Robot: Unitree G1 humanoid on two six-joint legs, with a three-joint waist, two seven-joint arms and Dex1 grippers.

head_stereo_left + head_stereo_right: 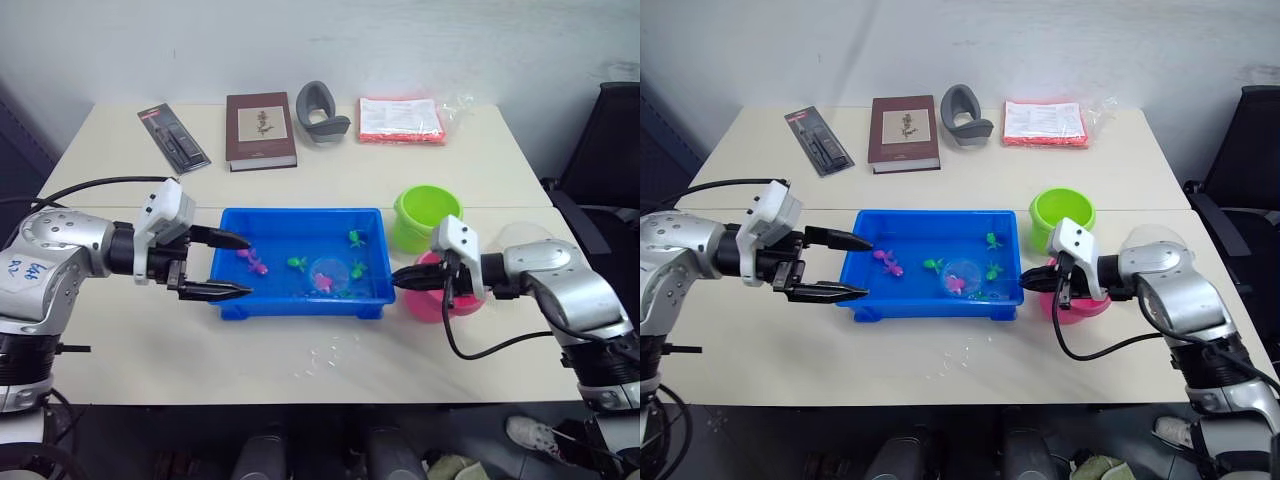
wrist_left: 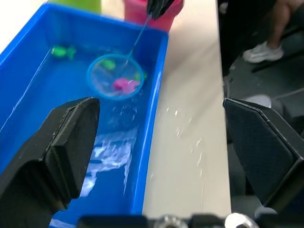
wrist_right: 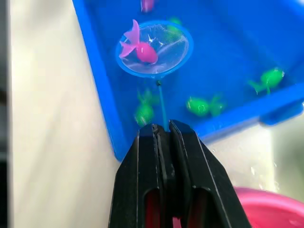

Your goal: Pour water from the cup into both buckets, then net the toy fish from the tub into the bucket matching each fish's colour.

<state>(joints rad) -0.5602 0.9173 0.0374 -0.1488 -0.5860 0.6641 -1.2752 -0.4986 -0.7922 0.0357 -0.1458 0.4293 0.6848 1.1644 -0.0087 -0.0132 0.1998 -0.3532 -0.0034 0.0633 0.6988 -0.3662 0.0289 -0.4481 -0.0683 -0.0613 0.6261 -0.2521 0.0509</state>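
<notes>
The blue tub holds shallow water, several green fish and two loose pink fish. My right gripper is shut on the net's thin handle at the tub's right end. The net hoop sits low in the tub with a pink fish inside it. My left gripper stands open at the tub's left end, gripping nothing. The pink bucket is right behind my right gripper, with the green bucket beyond it. The clear cup shows partly behind my right arm.
At the back of the table lie a brown book, a black packaged tool, a grey curved object and a red-and-white packet. Water drops wet the table before the tub. A black chair stands at the right.
</notes>
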